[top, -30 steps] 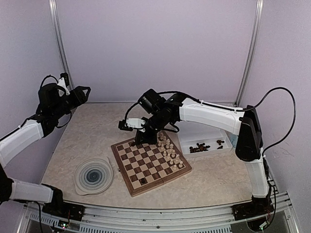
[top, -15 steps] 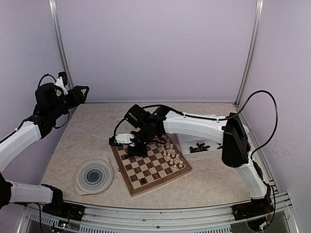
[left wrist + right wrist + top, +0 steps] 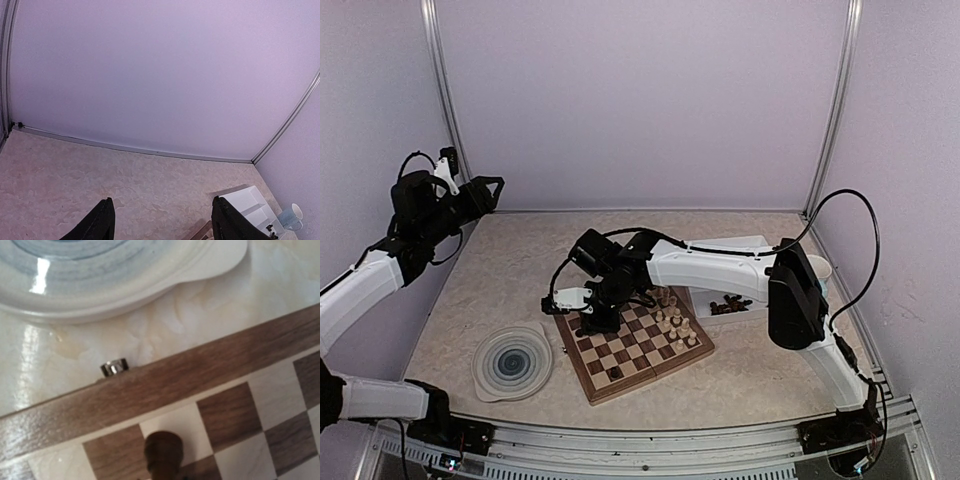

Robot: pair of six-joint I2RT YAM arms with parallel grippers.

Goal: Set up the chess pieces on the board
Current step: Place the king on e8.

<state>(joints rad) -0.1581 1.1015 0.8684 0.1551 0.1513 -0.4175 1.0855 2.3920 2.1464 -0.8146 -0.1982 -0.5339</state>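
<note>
The right gripper (image 3: 592, 318) is pinched narrow on one dark piece (image 3: 163, 451), held just above the board (image 3: 638, 352) at its left corner. One plate (image 3: 480, 365) lies just past the fingers, off the board's edge. A second dark piece (image 3: 615, 372) stands well apart from them, on the near side. The pale pieces (image 3: 672, 318) cluster to their right, too small to count. The left gripper (image 3: 162, 222) hangs with its two fingers wide apart and nothing between them.

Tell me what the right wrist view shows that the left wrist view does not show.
Only the right wrist view: the board with its checkered squares, a dark chess piece close up, the blue-swirl plate. Only the left wrist view: the open left tool, the purple wall, the white tray, a cup. Both: the marbled table top.
</note>
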